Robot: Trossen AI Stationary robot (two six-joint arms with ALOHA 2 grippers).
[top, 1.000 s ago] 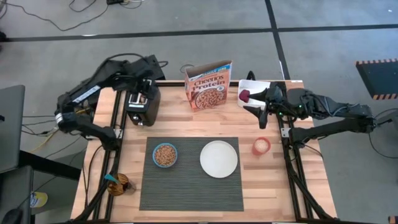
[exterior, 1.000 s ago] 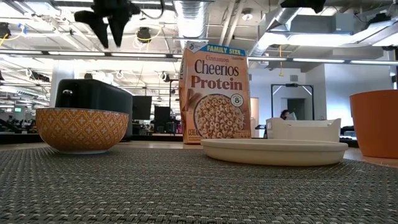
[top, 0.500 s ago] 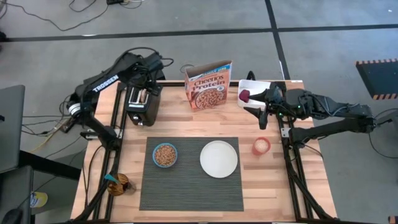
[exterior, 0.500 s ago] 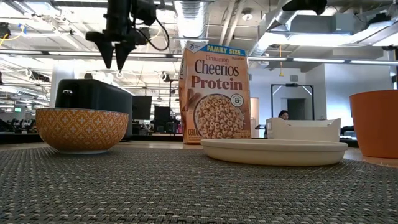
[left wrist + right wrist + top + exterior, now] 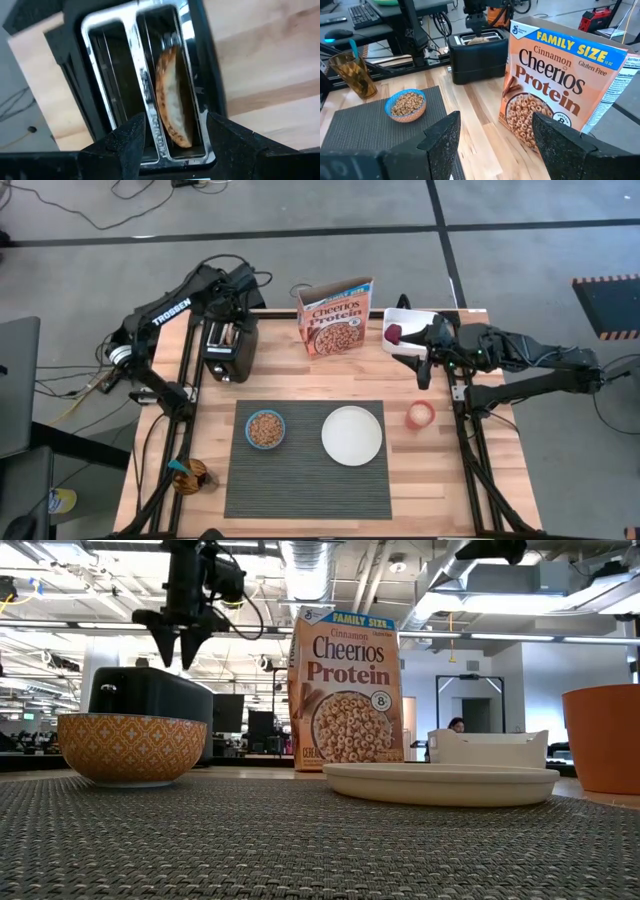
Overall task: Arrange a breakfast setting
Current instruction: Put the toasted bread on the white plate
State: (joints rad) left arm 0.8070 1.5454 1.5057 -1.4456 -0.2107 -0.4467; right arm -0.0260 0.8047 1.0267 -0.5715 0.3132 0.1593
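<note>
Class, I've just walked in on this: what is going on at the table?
The left gripper hangs open above the black toaster, lined up over the slot holding a tan bagel. The right gripper waits open near the white container with the dark-red fruit. On the placemat, the bowl holds cereal; the white plate is bare.

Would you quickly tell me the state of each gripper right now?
Left gripper: open, empty, above the black toaster holding the bagel.
Right gripper: open, empty, beside the white container.
</note>
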